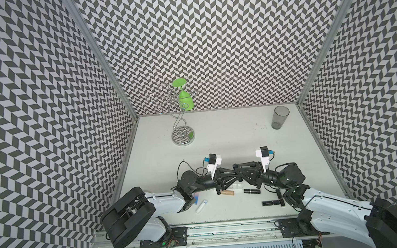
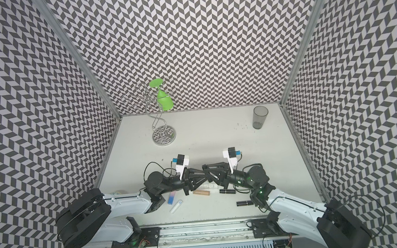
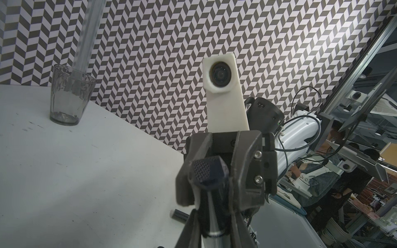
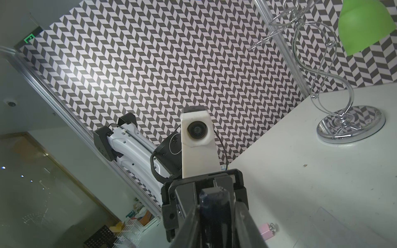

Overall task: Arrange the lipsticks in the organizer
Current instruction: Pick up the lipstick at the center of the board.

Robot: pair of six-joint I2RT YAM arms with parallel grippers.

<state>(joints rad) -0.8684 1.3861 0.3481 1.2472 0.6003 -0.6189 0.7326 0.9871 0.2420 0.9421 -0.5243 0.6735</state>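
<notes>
On the white table [image 1: 217,132], near the left arm, lie a pink-to-blue lipstick [image 2: 171,197] and a white lipstick [image 1: 201,206]. In the middle the left gripper [image 1: 230,177] and right gripper [image 1: 241,172] meet tip to tip above the clear organizer [image 2: 213,186], with the held black lipstick [image 3: 209,171] between them. The left jaws are narrow and clamp it. Whether the right jaws press it I cannot tell. A tan lipstick [image 1: 227,192] lies just in front, and loose black lipsticks [image 1: 252,191] lie further right.
</notes>
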